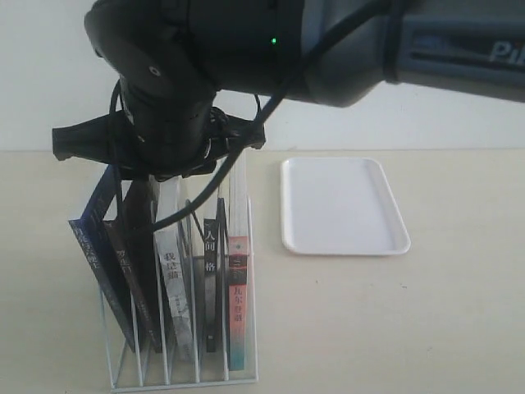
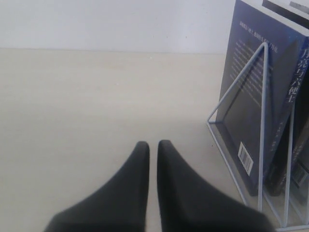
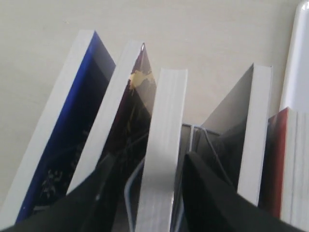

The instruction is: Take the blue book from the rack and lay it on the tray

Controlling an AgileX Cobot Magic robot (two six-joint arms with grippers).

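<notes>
Nothing done: blue book point(image 1: 89, 246) leans at the rack point(image 1: 250, 312) end, tray point(image 1: 344, 205) empty; right claw point(image 3: 150, 159) open over books point(image 3: 161, 121), left claw point(image 2: 153, 145) closed.

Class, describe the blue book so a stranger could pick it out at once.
In the exterior view, the white wire rack stands left of the white tray. The blue book stands at its left end, leaning outward. Unlike the dark brown book beside it, its spine is blue.
</notes>
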